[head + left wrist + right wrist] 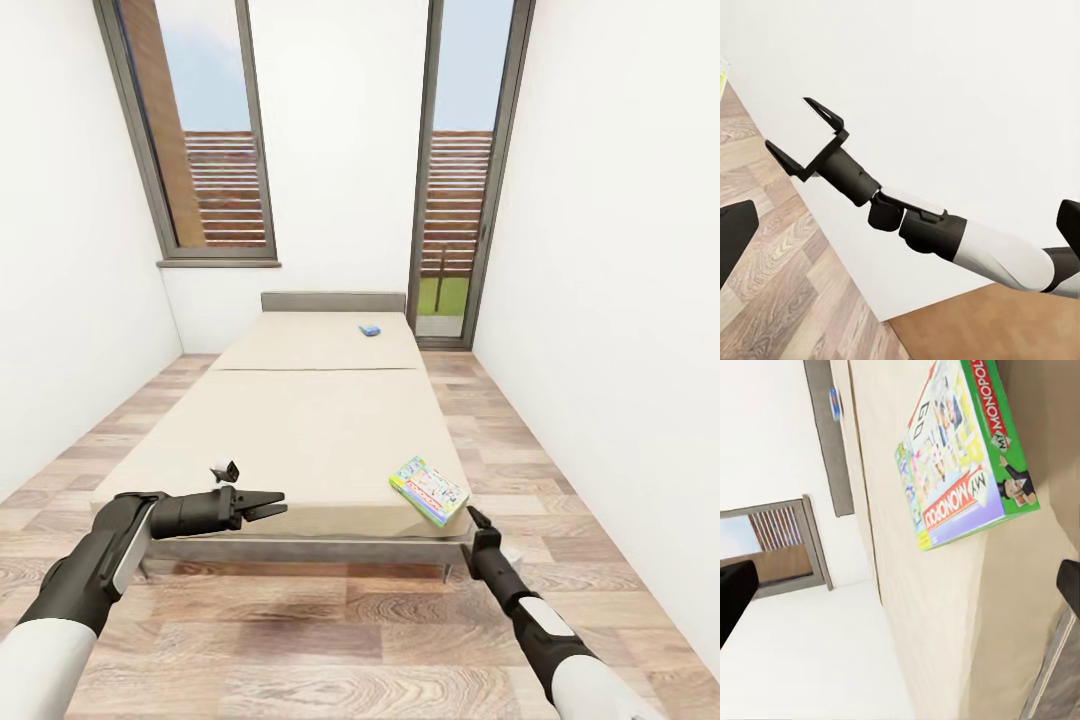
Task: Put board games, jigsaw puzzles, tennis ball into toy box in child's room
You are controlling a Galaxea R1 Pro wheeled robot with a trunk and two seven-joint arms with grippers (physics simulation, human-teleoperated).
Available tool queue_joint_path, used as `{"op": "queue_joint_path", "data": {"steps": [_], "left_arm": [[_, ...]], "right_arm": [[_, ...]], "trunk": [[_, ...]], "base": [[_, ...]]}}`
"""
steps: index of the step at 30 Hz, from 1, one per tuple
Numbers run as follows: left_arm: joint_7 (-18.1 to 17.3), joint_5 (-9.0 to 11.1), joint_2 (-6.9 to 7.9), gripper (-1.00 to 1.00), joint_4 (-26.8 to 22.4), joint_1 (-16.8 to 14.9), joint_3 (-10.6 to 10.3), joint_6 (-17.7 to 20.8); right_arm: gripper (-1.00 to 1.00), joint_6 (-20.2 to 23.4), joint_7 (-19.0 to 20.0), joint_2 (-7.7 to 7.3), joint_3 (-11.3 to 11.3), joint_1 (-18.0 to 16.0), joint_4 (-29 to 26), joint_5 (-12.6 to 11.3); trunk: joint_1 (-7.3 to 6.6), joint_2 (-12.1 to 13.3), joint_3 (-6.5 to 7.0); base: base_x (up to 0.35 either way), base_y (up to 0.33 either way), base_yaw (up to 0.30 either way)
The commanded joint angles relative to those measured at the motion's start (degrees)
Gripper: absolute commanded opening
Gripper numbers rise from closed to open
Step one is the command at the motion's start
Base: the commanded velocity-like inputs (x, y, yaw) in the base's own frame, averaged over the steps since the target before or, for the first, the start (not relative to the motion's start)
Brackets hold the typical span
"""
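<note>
A board game [429, 490] with a green, yellow and red cover lies flat at the near right corner of the cream bed [300, 430]. My right gripper [476, 517] hovers open just in front of that corner, below the box [960, 457], with nothing between its fingers. A second, small blue board game [370, 329] rests far up the bed near the headboard. Over the bed's near left edge my left gripper [280, 503] is open and empty, pointing right. Its wrist view looks across at the right gripper [789, 124]. The table, toy box, jigsaw puzzles and tennis ball are out of view.
White walls close in on both sides, leaving narrow strips of wood-plank floor [330, 620] beside the bed. A tall window [200, 130] and a glass door [455, 200] stand at the far end. The grey headboard [333, 301] backs the bed.
</note>
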Motion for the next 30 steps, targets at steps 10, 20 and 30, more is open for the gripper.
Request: {"op": "queue_joint_path", "data": {"steps": [10, 20, 30], "left_arm": [[-0.07, 0.1, -0.22, 1.0, -0.01, -0.03, -0.1, 0.57], [-0.08, 0.09, -0.09, 1.0, -0.01, -0.03, -0.09, 0.57], [-0.04, 0.09, -0.3, 1.0, -0.01, -0.03, -0.09, 0.49]], "right_arm": [[1.0, 2.38, 3.19, -0.44, -0.32, -0.03, 0.44, -0.44], [1.0, 2.64, 3.88, -0.64, -0.38, -0.02, 1.3, -0.54], [1.0, 2.67, 4.1, -0.78, -1.15, 0.03, 1.42, -0.62]], "trunk": [[0.43, -0.83, -0.41], [2.63, -4.84, -2.21], [4.82, -8.85, -4.0]], "base": [[0.0, 0.0, 0.0], [0.0, 0.0, 0.0], [0.0, 0.0, 0.0]]}}
